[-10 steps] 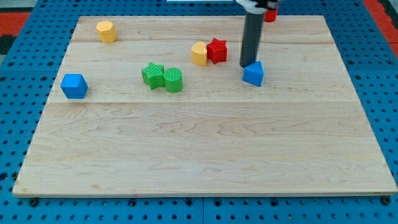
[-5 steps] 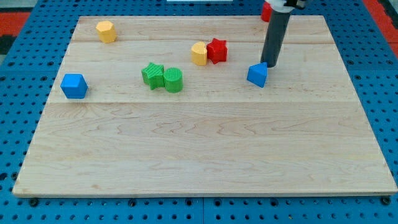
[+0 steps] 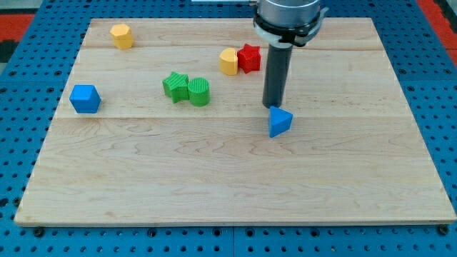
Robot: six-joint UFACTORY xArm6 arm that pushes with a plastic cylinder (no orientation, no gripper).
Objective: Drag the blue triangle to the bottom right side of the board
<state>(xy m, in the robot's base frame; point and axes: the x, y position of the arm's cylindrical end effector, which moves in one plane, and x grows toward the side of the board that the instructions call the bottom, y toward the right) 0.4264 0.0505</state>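
Note:
The blue triangle [image 3: 279,121] lies on the wooden board [image 3: 235,178], a little right of the middle. My tip [image 3: 272,106] stands just above the triangle's upper left edge, touching or nearly touching it. The dark rod rises from there to the arm's end at the view's top.
A blue cube [image 3: 85,98] sits at the left. A green star [image 3: 175,86] and a green cylinder [image 3: 199,91] touch each other left of centre. A yellow block [image 3: 228,61] and a red star [image 3: 248,57] sit together near the rod. Another yellow block [image 3: 122,35] is at the top left.
The blue triangle has moved down and slightly left and has turned. My tip went from its upper right side to its upper left and followed it down.

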